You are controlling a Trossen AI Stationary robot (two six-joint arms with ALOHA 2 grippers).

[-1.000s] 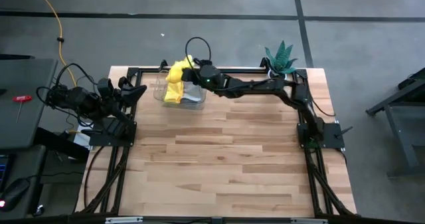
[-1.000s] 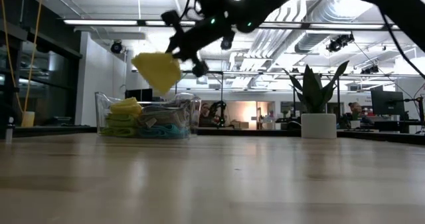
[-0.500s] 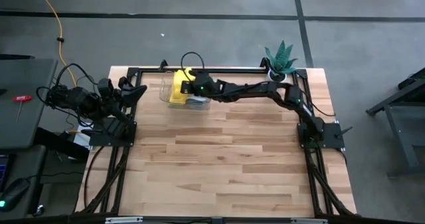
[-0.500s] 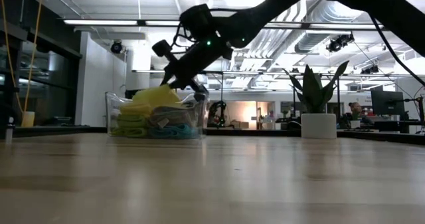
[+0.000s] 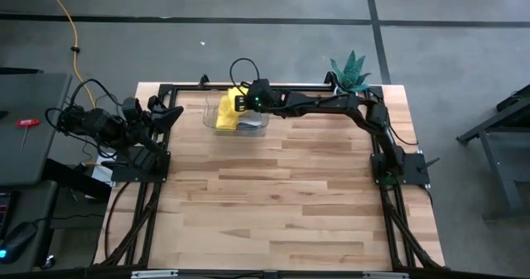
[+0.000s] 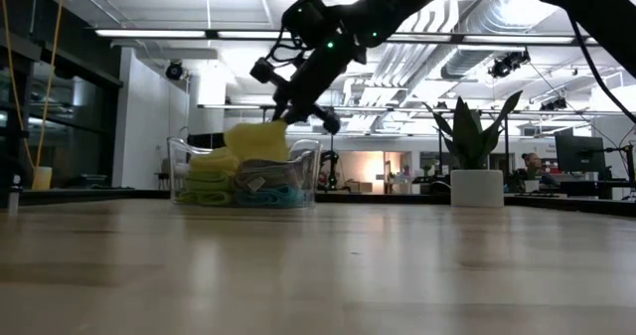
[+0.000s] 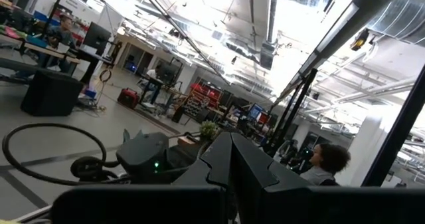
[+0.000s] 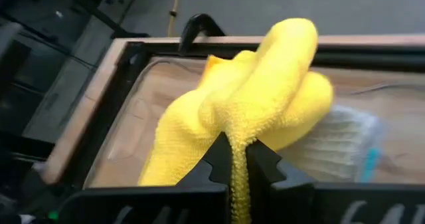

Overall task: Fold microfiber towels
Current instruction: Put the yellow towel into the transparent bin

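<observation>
A clear plastic tray (image 5: 258, 127) stands at the table's far edge and holds folded towels: yellow (image 6: 211, 162) over lime green (image 6: 204, 188), and grey (image 6: 268, 176) over teal (image 6: 258, 198). My right gripper (image 6: 283, 119) reaches over the tray, shut on a bunched yellow towel (image 5: 227, 113) that sits on top of the pile. In the right wrist view this towel (image 8: 265, 98) bulges beyond the fingers, above the grey towel (image 8: 339, 141). My left gripper (image 7: 230, 164) is shut with nothing in it, parked at the table's far left corner (image 5: 170, 113). My right gripper pinches a bunched ridge of the yellow towel (image 8: 238, 147) between its two fingers; how many layers, I cannot tell. The fingers (image 6: 298, 104) slant down from the table's right side. The towel's lower part (image 6: 248, 154) rests on the towels in the tray.
A potted plant (image 5: 350, 70) stands at the table's far right corner. A black frame rail (image 8: 199, 34) runs along the far edge behind the tray. The wooden tabletop (image 5: 281, 196) stretches in front of the tray.
My right gripper has tipped downward and sunk over the tray. The yellow towel, which hung in the air a second ago, now sits bunched on the pile inside. The tray has slid a little toward the table's right edge.
</observation>
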